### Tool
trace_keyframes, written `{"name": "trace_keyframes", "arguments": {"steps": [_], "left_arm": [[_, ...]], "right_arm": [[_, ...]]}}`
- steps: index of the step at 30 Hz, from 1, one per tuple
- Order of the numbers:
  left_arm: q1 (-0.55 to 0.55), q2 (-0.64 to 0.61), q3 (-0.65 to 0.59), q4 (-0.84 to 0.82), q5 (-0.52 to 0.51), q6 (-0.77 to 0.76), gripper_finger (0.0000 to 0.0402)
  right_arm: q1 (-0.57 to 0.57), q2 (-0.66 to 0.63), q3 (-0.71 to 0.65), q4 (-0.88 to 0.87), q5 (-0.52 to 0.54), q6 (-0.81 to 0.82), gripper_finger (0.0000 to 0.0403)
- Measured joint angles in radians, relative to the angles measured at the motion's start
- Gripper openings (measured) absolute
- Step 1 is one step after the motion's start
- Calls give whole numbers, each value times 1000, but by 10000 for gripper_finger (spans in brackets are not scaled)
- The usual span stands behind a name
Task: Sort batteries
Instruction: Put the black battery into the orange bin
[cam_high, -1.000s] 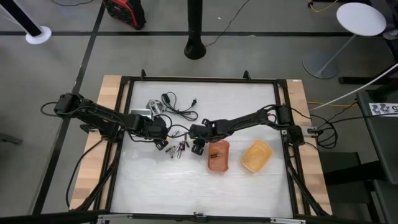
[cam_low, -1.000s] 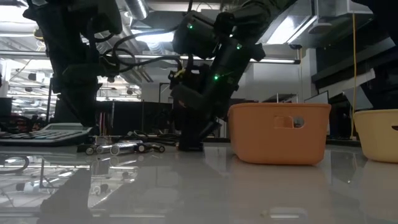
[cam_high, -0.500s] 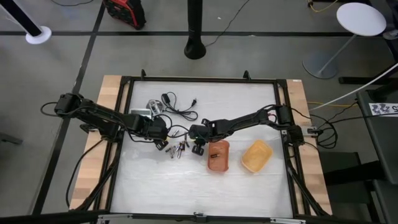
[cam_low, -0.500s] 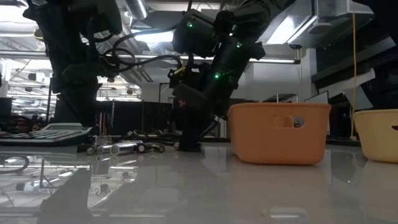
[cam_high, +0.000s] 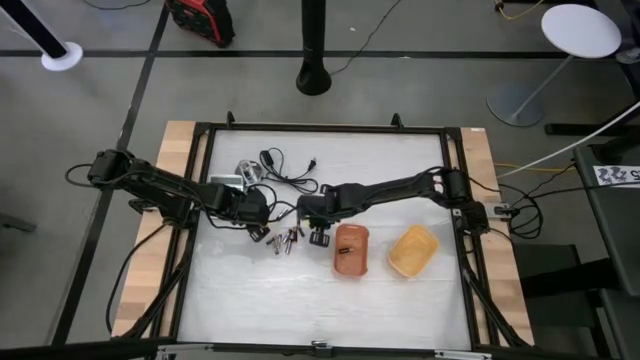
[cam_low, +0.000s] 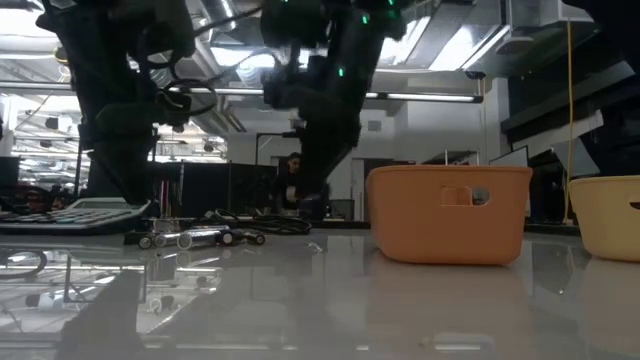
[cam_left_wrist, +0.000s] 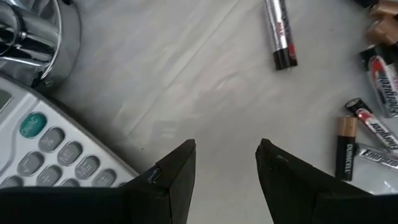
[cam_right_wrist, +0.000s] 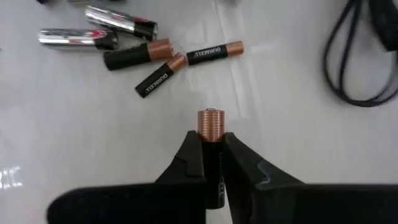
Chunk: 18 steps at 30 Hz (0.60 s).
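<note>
Several small batteries (cam_high: 285, 240), black-and-copper and silvery, lie loose on the white table; they also show in the right wrist view (cam_right_wrist: 146, 59) and the left wrist view (cam_left_wrist: 367, 134). My right gripper (cam_high: 319, 237) is just right of the heap, raised off the table (cam_low: 310, 203), and shut on a black-and-copper battery (cam_right_wrist: 209, 127). My left gripper (cam_high: 262, 231) hangs low over the table left of the heap, beside the grey calculator (cam_left_wrist: 56, 155), with its fingers (cam_left_wrist: 180, 171) open and empty. My right gripper pinches the battery's black body (cam_right_wrist: 210, 149) between its two fingers. The fingers lie along the battery, and its copper end (cam_right_wrist: 209, 121) sticks out past the fingertips. The battery is lifted clear of the table.
An orange tray (cam_high: 351, 250) and a yellow tray (cam_high: 413, 250) stand right of the heap. A calculator (cam_high: 225, 185), a silvery object (cam_high: 248, 172) and a black cable (cam_high: 287, 172) lie on the far side. The near half of the table (cam_high: 320, 310) is bare.
My right gripper has risen from the table top, where its fingertips stood, and has moved a little toward the table's left edge. The left arm has kept still.
</note>
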Motion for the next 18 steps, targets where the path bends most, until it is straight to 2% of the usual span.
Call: {"name": "trace_keyframes", "arguments": {"steps": [3,9,13,18], "left_arm": [[0,0,0,-19,0,0,157],[0,0,0,-16,0,0,157],[0,0,0,6,-1,0,157],[0,3,0,91,-21,34,157]], "right_arm": [[1,-1,82,-128,-10,-10,19],[4,-2,221,-350,-151,-8,20],[22,-4,251,-470,-234,17,20],[81,-4,250,-572,-244,19,21]]}}
